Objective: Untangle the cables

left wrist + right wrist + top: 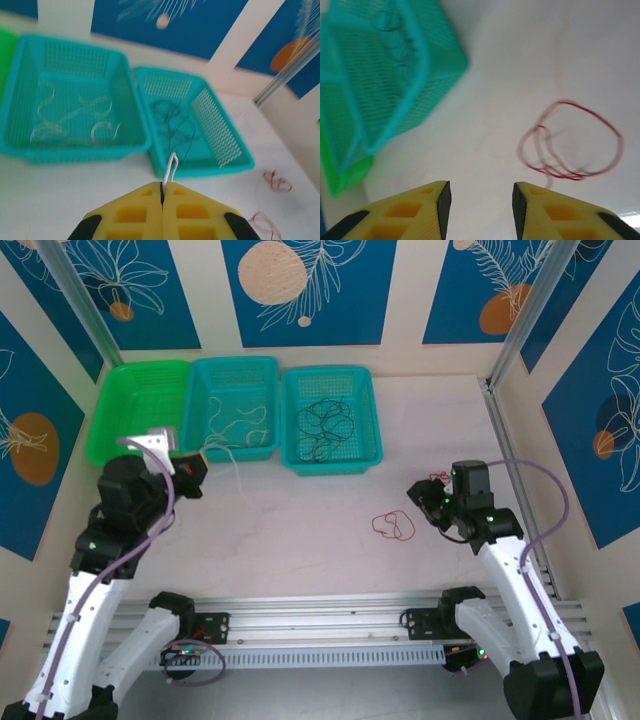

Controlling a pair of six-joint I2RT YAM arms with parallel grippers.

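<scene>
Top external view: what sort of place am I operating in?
Probably a purpose-built robot test cell: a white table boxed in by blue-printed wall panels, an aluminium rail carrying both arm bases, and three plastic baskets lined along the back.

Light is bright and even, shadows faint. The overhead view is crisp. Both wrist views are motion-blurred: teal mesh plastic baskets [75,152] and thin red wire loops [545,160] smear. Glare whitens the pale surface [630,220] at lower right.
</scene>
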